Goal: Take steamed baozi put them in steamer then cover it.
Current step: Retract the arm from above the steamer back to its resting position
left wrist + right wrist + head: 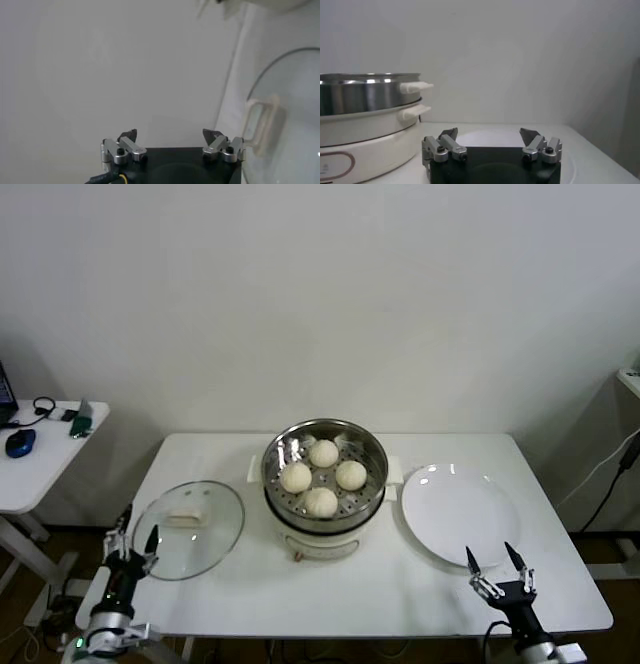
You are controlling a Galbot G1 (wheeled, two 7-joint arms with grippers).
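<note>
Baozi (322,476) fill steamer (372,446); cover (188,527) at table's (330,594) left edge

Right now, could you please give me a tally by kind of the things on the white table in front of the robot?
Buns: 4, all in the steamer
Steamer: 1
Glass lid: 1, flat on the table, left of the steamer
White plate: 1, right of the steamer
Total: 7
</note>
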